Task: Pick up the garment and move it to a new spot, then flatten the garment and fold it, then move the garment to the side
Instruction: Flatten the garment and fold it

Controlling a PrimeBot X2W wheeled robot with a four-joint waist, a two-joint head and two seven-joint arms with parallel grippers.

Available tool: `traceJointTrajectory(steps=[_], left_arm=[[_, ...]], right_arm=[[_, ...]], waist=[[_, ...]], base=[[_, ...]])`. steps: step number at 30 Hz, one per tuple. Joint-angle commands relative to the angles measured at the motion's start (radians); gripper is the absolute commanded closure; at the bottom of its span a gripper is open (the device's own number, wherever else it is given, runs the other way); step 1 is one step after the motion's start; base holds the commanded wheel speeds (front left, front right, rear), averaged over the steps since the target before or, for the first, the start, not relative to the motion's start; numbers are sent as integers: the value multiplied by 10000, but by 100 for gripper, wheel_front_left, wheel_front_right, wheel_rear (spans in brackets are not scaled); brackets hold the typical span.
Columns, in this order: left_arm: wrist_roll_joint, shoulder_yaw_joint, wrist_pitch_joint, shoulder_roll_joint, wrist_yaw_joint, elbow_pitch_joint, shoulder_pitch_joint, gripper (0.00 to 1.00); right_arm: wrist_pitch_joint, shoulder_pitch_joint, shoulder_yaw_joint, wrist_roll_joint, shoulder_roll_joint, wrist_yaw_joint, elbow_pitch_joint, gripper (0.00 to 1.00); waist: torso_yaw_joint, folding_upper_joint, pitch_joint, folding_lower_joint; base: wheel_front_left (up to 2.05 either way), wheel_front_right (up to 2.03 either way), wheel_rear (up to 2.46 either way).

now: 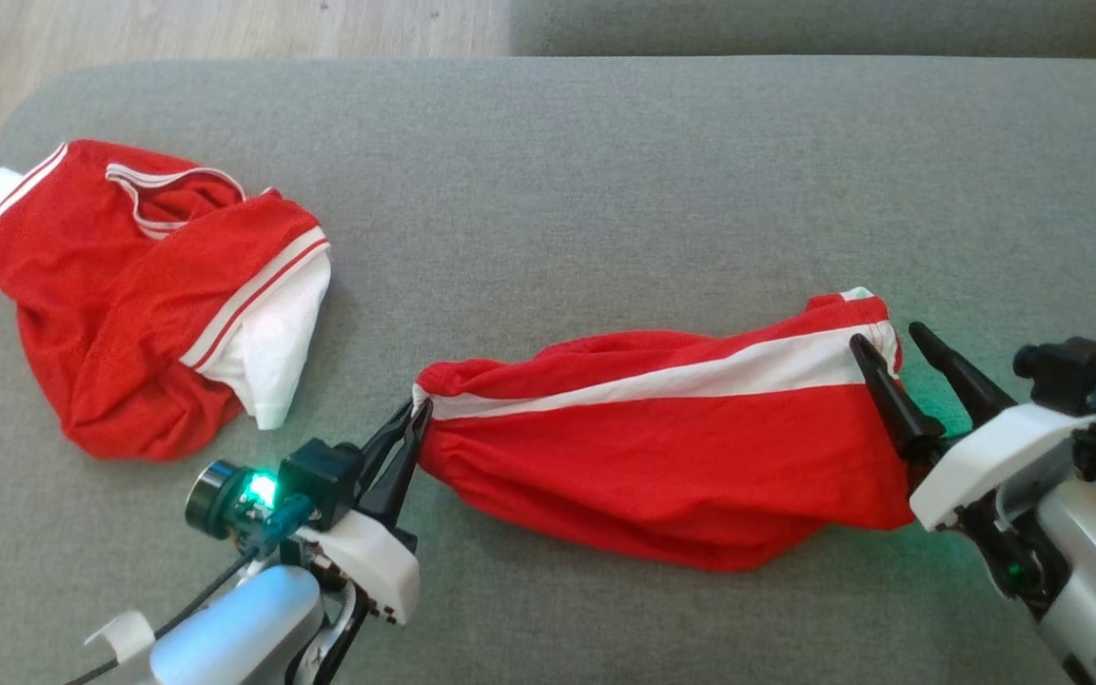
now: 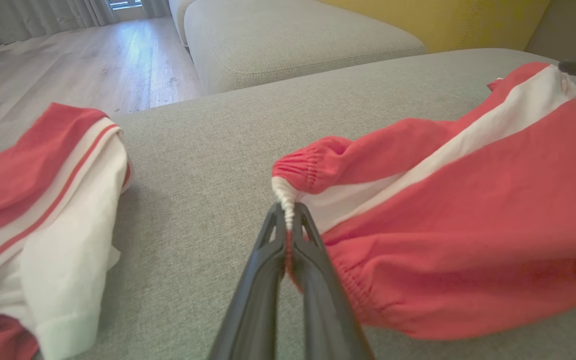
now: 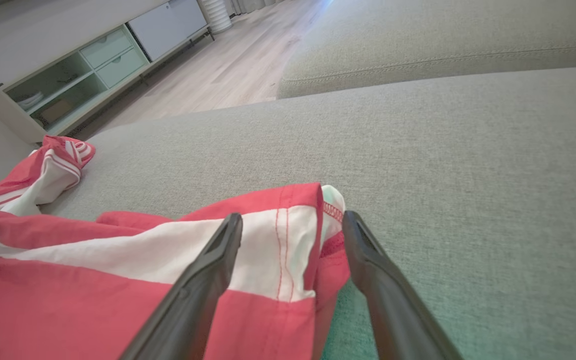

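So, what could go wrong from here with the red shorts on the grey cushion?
The left gripper pinches only a small bunch of waistband on the red shorts; a pull might slip it free. The right gripper stands open around the hem corner; closing could catch one layer only. The other red garment lies close; dragging that way could snag it.

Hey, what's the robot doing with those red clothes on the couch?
The robot is working on red shorts spread on the grey cushion. Its left gripper is shut on the waistband end; the right gripper is open at the opposite hem, not gripping. A second red-and-white garment lies crumpled to its left.
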Motion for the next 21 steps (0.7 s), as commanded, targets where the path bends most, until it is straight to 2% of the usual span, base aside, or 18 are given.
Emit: traceJointTrajectory(steps=[1,7,8,9,10,11,12,16,21], left_arm=[[76,454,-141,179,-30,-124,-542,100],[138,525,-187,13,-123,9,-637,100],[148,539,-193,-7,-138,28,-650,100],[157,555,-199,-26,-153,46,-660,100],[167,572,-204,-42,-165,65,-667,100],[178,585,-209,-57,-178,86,-668,100],[195,612,-217,-75,-208,135,-664,100],[247,753,-232,-43,-233,130,-700,100],[417,1071,-242,85,-385,-275,-1268,100]], right_arm=[[-136,-257,179,132,-319,77,-145,0],[-187,-657,929,696,-434,77,223,0],[-211,-724,1042,787,-444,77,248,4],[-236,-795,1172,851,-466,77,260,18],[-281,-864,1294,897,-496,77,278,47],[-357,-929,1408,942,-521,77,281,67],[-489,-1036,1606,1046,-579,77,292,100],[-840,-1226,1860,1148,-821,77,192,100],[-1199,-1663,1443,1395,-1424,77,-381,100]], waist=[[29,0,44,-1],[81,0,179,-1],[82,0,197,-1],[82,0,212,-1],[79,0,220,-1],[74,0,220,-1],[53,0,192,-1],[-68,0,41,-1],[-362,0,-4,-1]], base=[[0,0,0],[0,0,0],[0,0,0],[0,0,0],[0,0,0],[0,0,0],[0,0,0],[0,0,0],[0,0,0]])
